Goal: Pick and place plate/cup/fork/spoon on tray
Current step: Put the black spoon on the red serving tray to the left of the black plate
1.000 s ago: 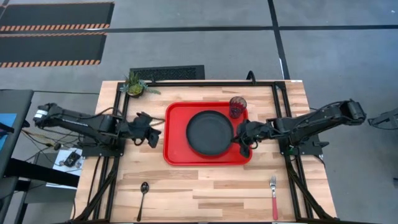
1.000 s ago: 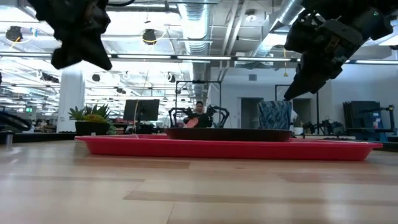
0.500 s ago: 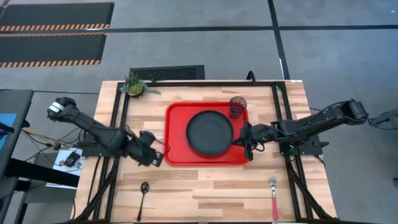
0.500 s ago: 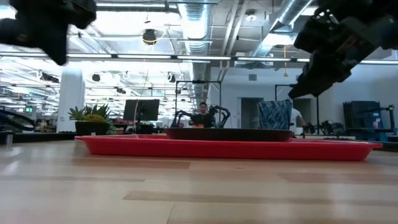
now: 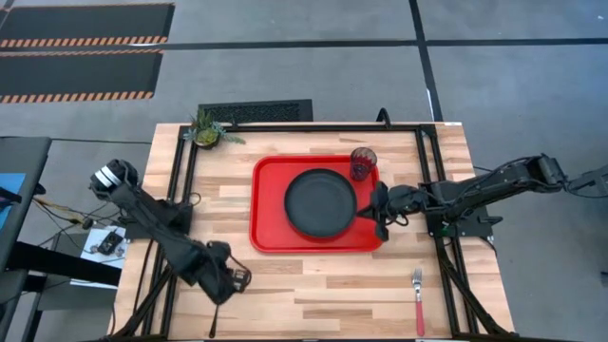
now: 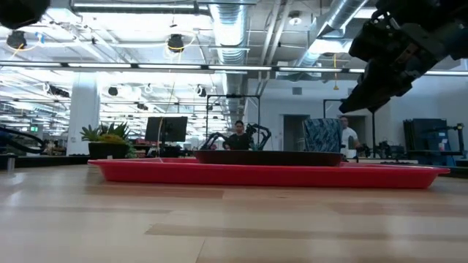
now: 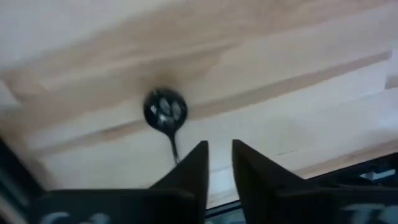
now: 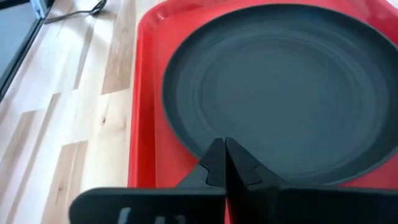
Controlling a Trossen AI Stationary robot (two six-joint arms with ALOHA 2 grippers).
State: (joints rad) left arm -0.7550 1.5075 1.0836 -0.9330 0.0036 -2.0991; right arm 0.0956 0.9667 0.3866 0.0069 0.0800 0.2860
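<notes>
The red tray (image 5: 268,204) lies at the table's middle. The black plate (image 5: 320,202) lies flat in it, and the dark reddish cup (image 5: 363,162) stands at its far right corner. The fork (image 5: 417,290) lies on the wood near the front right. The dark spoon (image 7: 165,112) lies on the wood at the front left, partly hidden in the high view by my left gripper (image 5: 233,278). That gripper hovers over the spoon, its fingers (image 7: 219,144) a little apart above the handle. My right gripper (image 5: 381,213) is shut and empty. It hangs above the tray's right rim beside the plate (image 8: 280,93).
A small potted plant (image 5: 207,130) stands at the table's far left corner. Black frame rails (image 5: 180,180) run along both sides of the table. Bare wood lies between the spoon and the fork along the front edge. People stand in the room beyond the table.
My left gripper has swung from beside the tray's left rim toward the table's near edge and now hangs over the spoon. The spoon, plate, cup and fork have stayed where they were.
</notes>
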